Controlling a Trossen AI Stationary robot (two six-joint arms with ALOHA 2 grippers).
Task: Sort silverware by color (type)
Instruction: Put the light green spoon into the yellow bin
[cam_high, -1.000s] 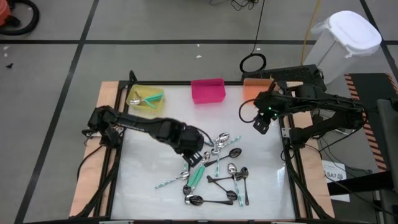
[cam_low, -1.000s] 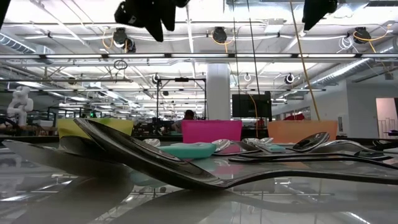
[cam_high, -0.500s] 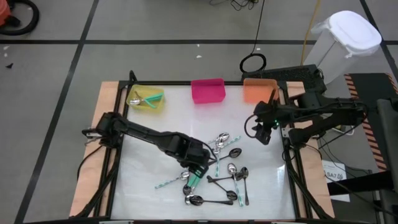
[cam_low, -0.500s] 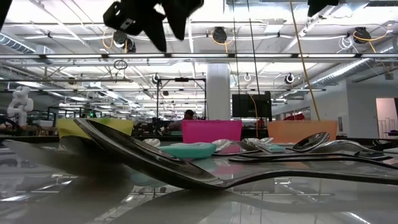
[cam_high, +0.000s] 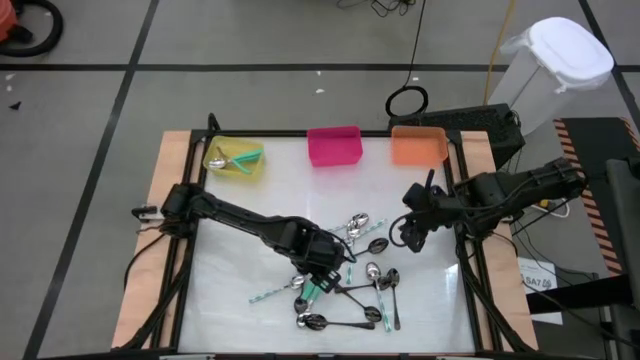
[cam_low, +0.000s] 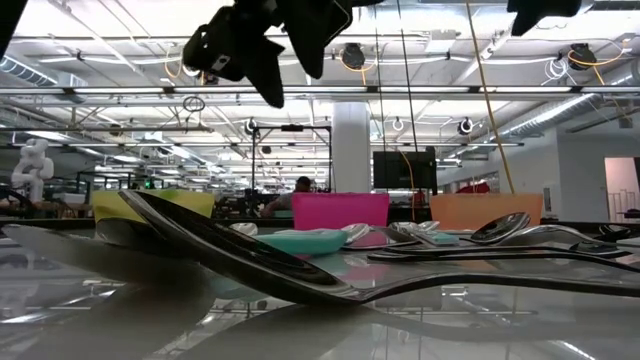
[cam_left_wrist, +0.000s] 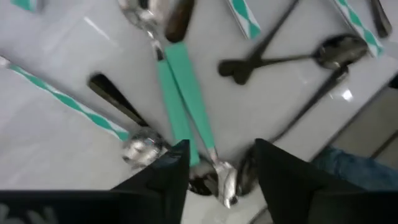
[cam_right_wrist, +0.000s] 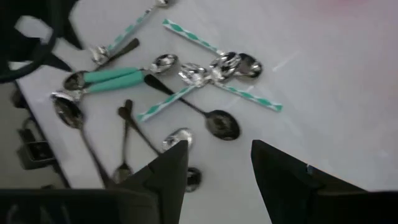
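Note:
The silverware lies in a loose pile on the white table, toward its near middle. It holds teal-handled spoons, shiny silver spoons and dark ones, with patterned teal-white sticks among them. My left gripper hangs open just above the pile; the bowl end of one teal-handled spoon lies below the gap between its fingers. My right gripper is open and empty, higher up at the pile's far right. In the low view the left gripper hangs well above the spoons.
Three bins stand along the far edge: a yellow one holding a teal-handled spoon and a silver one, a pink one and an orange one. The table's near left corner is bare white surface. A black frame rims the table.
My left gripper has sunk and gone toward the table's near edge, ending over the teal-handled spoons. My right gripper has moved away from the orange bin toward the near edge and the pile, turning as it went. The spoons have stayed where they were.

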